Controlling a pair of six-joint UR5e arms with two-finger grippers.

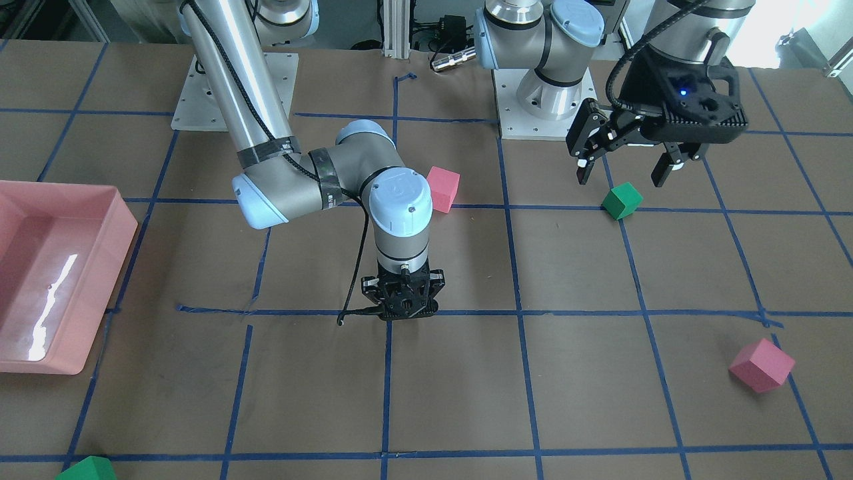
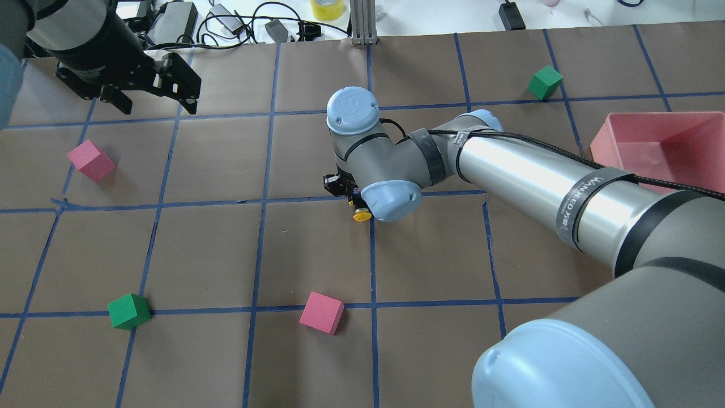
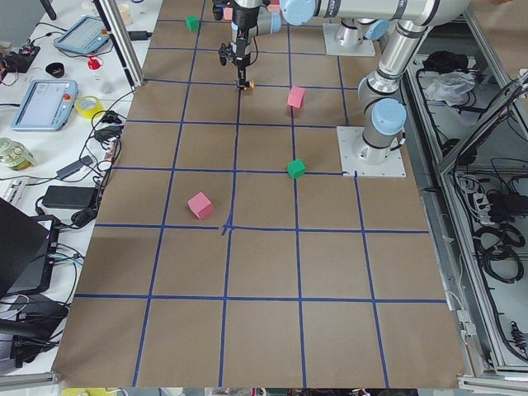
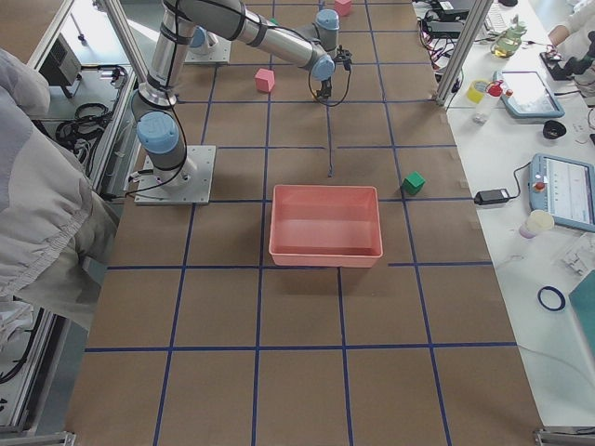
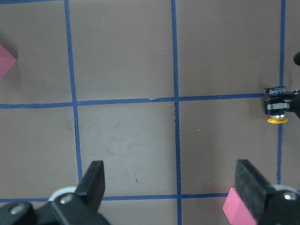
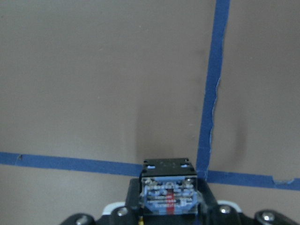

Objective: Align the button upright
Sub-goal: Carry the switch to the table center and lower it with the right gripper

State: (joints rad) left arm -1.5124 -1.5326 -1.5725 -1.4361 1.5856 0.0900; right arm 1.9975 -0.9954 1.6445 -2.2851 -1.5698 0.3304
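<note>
The button (image 2: 360, 212) has a yellow cap, black body and silvery base. It lies sideways at the table's middle, near a blue tape crossing, with the cap pointing toward the robot. My right gripper (image 2: 346, 191) points straight down and is shut on its body. The right wrist view shows the button's base (image 6: 168, 188) between the fingers. The left wrist view shows the button (image 5: 277, 112) at its right edge. The front view hides the button behind the right gripper (image 1: 403, 308). My left gripper (image 2: 157, 105) is open and empty, held high at the far left.
A pink cube (image 2: 90, 160) and a green cube (image 2: 129, 311) lie on the left. Another pink cube (image 2: 322, 313) lies near the button. A second green cube (image 2: 545, 81) is at the far right, beside a pink tray (image 2: 702, 122).
</note>
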